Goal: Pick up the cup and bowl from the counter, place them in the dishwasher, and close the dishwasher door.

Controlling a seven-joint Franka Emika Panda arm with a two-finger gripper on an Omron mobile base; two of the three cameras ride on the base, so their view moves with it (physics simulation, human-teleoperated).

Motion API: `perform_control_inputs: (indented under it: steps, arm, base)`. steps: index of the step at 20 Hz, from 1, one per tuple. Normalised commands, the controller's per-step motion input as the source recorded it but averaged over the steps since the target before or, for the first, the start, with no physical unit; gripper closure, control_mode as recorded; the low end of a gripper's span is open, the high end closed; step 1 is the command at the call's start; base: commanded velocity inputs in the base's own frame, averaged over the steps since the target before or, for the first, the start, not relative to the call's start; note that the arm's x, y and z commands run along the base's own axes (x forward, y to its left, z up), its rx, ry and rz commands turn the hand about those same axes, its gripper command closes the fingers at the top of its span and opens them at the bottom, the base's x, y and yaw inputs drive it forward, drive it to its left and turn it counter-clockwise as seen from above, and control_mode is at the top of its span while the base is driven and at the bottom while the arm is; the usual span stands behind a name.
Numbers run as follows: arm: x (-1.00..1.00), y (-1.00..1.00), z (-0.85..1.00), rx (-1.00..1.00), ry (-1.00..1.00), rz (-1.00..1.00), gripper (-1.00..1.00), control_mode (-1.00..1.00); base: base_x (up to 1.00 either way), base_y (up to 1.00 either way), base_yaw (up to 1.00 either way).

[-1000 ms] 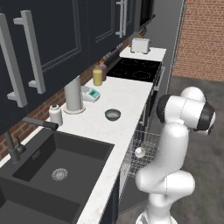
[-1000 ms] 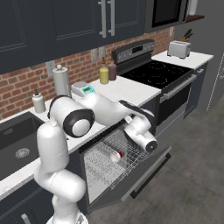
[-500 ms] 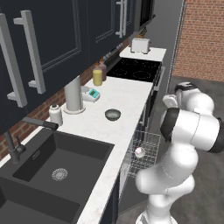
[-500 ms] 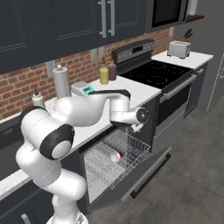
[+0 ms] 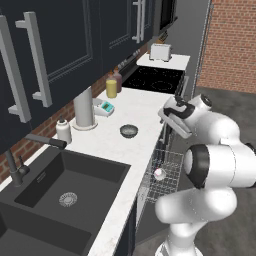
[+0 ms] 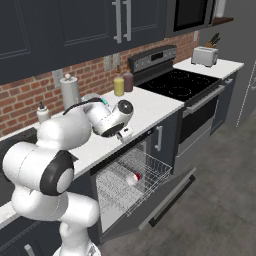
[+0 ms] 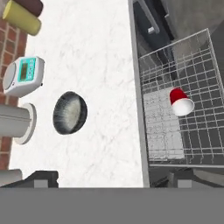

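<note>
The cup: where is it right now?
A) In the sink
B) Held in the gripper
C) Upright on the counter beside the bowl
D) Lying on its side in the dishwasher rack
D: the cup lies tipped over on the wire rack of the open dishwasher, while the bowl sits on the counter.

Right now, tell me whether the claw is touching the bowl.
Apart. In the hand view the bowl sits alone on the white counter well below the camera, bare counter all around it; the claw in the left base view hangs above the counter edge.
</note>
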Motion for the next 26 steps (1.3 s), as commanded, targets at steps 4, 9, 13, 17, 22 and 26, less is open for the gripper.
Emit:
perform_control_inputs:
  steps: [4,9,13,17,22,26]
  arm:
    - [0.00,0.71,0.00,-0.01,0.12,0.00,-1.00,-1.00]
    - [0.06,0.51,0.00,0.00,0.12,0.00,-1.00,-1.00]
    - [0.27,0.35,0.00,0.00,0.10,0.00,-1.00,-1.00]
    - [0.34,0.18,-0.04,0.00,0.04,0.00,-1.00,-1.00]
    - [0.43,0.03,-0.08,-0.01,0.00,0.00,-1.00,-1.00]
    - [0.31,0.00,-0.18,-0.05,0.00,0.00,-1.00,-1.00]
  base:
    - [0.00,0.00,0.00]
    - [0.00,0.00,0.00]
    - [0.00,0.00,0.00]
    - [0.00,0.00,0.00]
    - [0.00,0.00,0.00]
    - [0.00,0.00,0.00]
